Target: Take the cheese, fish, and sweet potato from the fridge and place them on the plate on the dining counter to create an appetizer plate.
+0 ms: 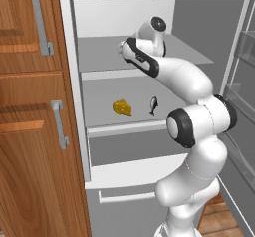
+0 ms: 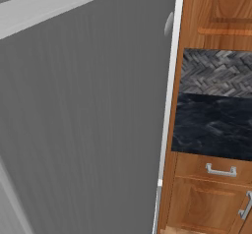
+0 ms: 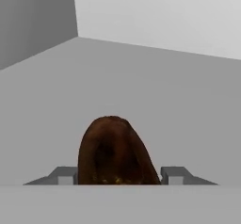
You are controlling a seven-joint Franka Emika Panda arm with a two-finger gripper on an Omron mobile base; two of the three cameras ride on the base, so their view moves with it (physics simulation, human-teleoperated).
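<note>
In the hand view the dark reddish-brown sweet potato (image 3: 115, 148) sits between my fingertips (image 3: 66, 175), which press on both its sides, so my gripper (image 3: 121, 176) is shut on it, just above a grey shelf. In the left base view my arm reaches onto the upper shelf of the open fridge (image 1: 74, 81), and the wrist hides the fingers. One shelf lower lie the yellow cheese (image 1: 122, 107) wedge and, to its right, the small dark fish (image 1: 153, 104). The plate and the dining counter are out of view.
Wooden cabinets (image 1: 30, 131) with metal handles stand left of the fridge. Its open door with racks (image 1: 244, 81) is on the right, and the door's grey outer face (image 2: 83, 120) shows in the right base view. A drawer (image 1: 129, 149) sits below the shelves.
</note>
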